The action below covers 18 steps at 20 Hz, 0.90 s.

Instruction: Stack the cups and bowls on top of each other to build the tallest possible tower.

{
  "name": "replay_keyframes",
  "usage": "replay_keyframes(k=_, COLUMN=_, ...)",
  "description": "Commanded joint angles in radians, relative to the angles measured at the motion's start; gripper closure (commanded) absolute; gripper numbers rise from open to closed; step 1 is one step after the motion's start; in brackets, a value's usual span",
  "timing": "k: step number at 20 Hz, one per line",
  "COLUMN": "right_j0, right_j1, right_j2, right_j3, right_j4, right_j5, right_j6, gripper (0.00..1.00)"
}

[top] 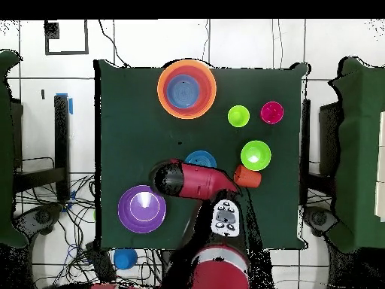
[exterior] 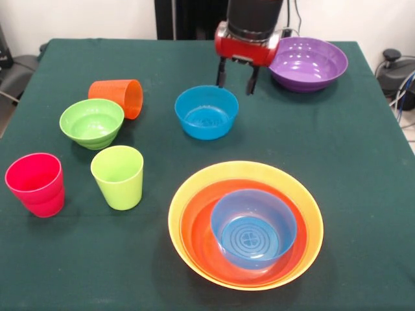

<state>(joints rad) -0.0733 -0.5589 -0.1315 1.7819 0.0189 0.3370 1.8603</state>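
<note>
My gripper (exterior: 237, 81) hangs open and empty just behind the rim of a lone small blue bowl (exterior: 206, 112), with its fingertips (exterior: 251, 84) level with that rim. Near the front, the big yellow-orange bowl (exterior: 313, 217) holds the red-orange bowl (exterior: 196, 227), and a second small blue bowl (exterior: 253, 236) is nested inside that. In the front view the purple bowl (exterior: 308, 63) sits to the right of the gripper. On the left are the orange cup (exterior: 118, 97) lying on its side, the small green bowl (exterior: 91, 122), the upright lime green cup (exterior: 118, 176) and the pinkish red cup (exterior: 35, 184).
In the overhead view the red arm (top: 197, 181) covers the gripper and reaches over the table between the purple bowl (top: 141, 208) and the blue bowl (top: 201, 159). The green table (exterior: 350, 194) has open cloth on its right side in the front view. A round blue thing (top: 125, 258) lies off the table by the base.
</note>
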Motion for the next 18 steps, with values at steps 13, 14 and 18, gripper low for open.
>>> replay_keyframes(k=13, right_j0=0.076, right_j1=-0.156, right_j2=0.046, right_j3=0.193, right_j4=0.107, right_j5=0.166, right_j6=0.185, gripper=0.00)
replay_keyframes(k=14, right_j0=0.052, right_j1=-0.166, right_j2=0.063, right_j3=0.223, right_j4=0.099, right_j5=0.150, right_j6=0.158, gripper=0.00)
replay_keyframes(k=18, right_j0=-0.023, right_j1=-0.176, right_j2=0.110, right_j3=0.300, right_j4=0.061, right_j5=0.128, right_j6=0.082, gripper=0.00)
